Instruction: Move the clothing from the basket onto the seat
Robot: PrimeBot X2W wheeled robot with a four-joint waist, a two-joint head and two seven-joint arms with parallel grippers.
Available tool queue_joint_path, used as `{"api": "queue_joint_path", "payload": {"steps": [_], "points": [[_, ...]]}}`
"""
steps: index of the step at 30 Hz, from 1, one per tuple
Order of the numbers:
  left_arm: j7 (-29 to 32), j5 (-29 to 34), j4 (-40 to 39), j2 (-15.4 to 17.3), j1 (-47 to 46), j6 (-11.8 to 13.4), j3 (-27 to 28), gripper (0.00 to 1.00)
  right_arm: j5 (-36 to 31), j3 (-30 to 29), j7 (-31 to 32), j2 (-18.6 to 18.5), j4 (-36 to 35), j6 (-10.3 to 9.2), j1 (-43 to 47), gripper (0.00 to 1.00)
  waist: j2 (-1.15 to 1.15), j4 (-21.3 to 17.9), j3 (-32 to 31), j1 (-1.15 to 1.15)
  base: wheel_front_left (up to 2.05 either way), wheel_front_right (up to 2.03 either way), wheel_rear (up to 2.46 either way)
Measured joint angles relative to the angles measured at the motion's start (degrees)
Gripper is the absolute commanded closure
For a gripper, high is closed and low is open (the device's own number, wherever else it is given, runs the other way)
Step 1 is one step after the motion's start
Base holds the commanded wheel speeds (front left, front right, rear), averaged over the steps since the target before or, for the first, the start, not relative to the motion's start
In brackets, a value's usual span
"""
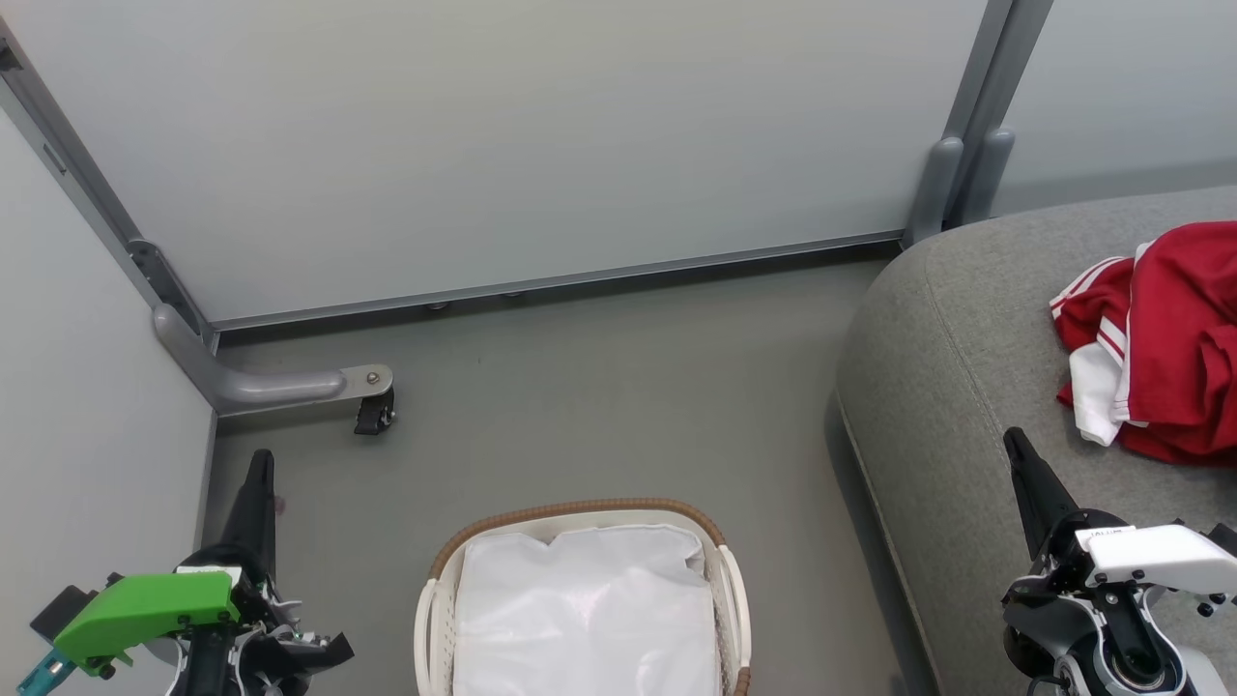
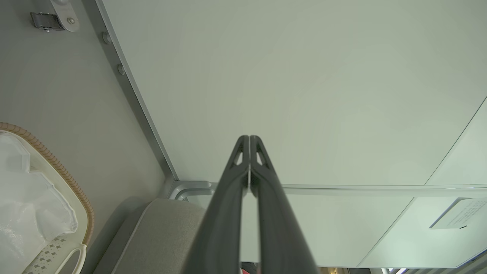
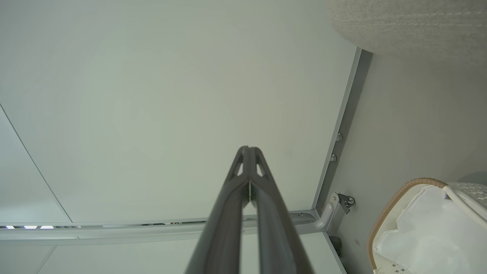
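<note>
At the lower left of the head view, under a green housing (image 1: 145, 609), the left gripper (image 1: 259, 466): long dark fingers pressed together, nothing between them, tip over the grey floor (image 1: 599, 387). Just beyond, a black caster (image 1: 374, 414) on a grey partition foot, below pale panels (image 1: 483, 145). At bottom centre, the basket (image 1: 580, 507) on the floor, brown woven rim around a crumpled white lining (image 1: 589, 609). To the right, apart from the basket, the grey seat (image 1: 947, 387) with rounded corner and stitched seam. Over its near edge, the right gripper (image 1: 1015, 445), closed likewise and empty, beneath a white housing (image 1: 1155, 556) bearing a small dark-printed label (image 1: 1107, 533), too small to read. At the far right, the clothing (image 1: 1169, 338) heaped on the seat: red shiny fabric, white panel, red-and-white stripe trim, cut off by the picture's edge. In the left wrist view, from the left: basket rim and a side handle, seat corner beside them, the closed fingers against a pale panel, and at the lower right a white notice (image 2: 458, 219) on a panel, its lines of print too fine to read. In the right wrist view: closed fingers meeting along a thin line, two screw heads (image 3: 338, 137) on the panel frame, the caster below them, the seat's seam at the top right, basket and lining at the lower right.
</note>
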Motion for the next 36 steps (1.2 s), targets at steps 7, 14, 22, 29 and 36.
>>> {"api": "queue_joint_path", "payload": {"steps": [7,14,22,29,36], "points": [[0.0,0.0,0.0,0.0,0.0,0.0,0.0,1.00,0.0,0.0,0.0,0.0,0.0,0.00,0.0,1.00,0.00,0.0,0.0,0.00,0.00,0.00,0.00],[0.0,0.0,0.0,0.0,0.0,0.0,0.0,1.00,0.0,0.0,0.0,0.0,0.0,0.00,0.0,1.00,0.00,0.0,0.0,0.00,0.00,0.00,0.00],[0.0,0.0,0.0,0.0,0.0,0.0,0.0,1.00,0.0,0.0,0.0,0.0,0.0,0.00,0.0,1.00,0.00,0.0,0.0,0.00,0.00,0.00,0.00],[0.0,0.0,0.0,0.0,0.0,0.0,0.0,1.00,0.0,0.0,0.0,0.0,0.0,0.00,0.0,1.00,0.00,0.0,0.0,0.00,0.00,0.00,0.00],[0.0,0.0,0.0,0.0,0.0,0.0,0.0,1.00,0.0,0.0,0.0,0.0,0.0,0.00,0.0,1.00,0.00,0.0,0.0,0.00,0.00,0.00,0.00]]}}
